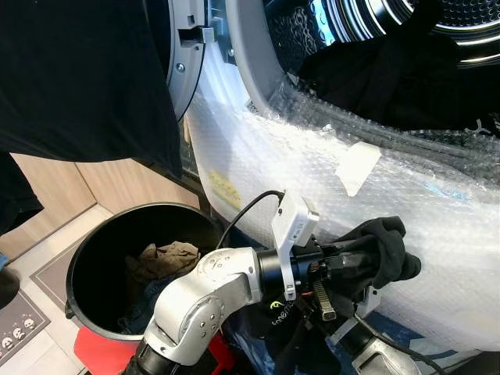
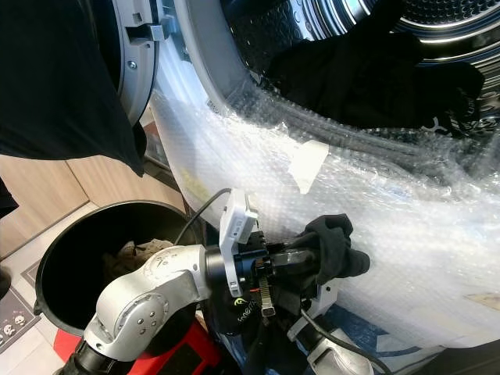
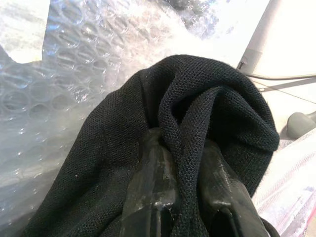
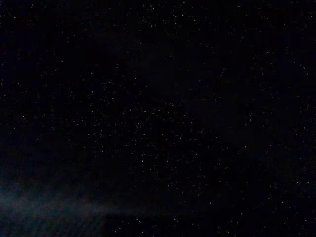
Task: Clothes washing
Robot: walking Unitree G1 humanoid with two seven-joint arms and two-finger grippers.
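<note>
My left gripper [image 1: 366, 264] reaches across in front of the washing machine [image 1: 312, 156], which is wrapped in bubble wrap. It is shut on a black garment [image 1: 388, 244]. In the left wrist view a fold of that knit cloth [image 3: 197, 113] is pinched between the two black fingers [image 3: 153, 192]. The garment bunches over the fingertips and hangs down below the arm. Above, the open drum [image 1: 367, 19] holds more dark clothes [image 1: 391, 78]. Part of my right arm [image 1: 379, 361] shows low under the garment; its wrist view is dark.
A round black bin [image 1: 78, 266] stands on the floor at lower left, with brownish and blue clothes [image 1: 166, 259] inside. A large black cloth [image 1: 78, 78] hangs at upper left beside the open washer door [image 1: 187, 55]. A red object [image 1: 98, 351] lies below the bin.
</note>
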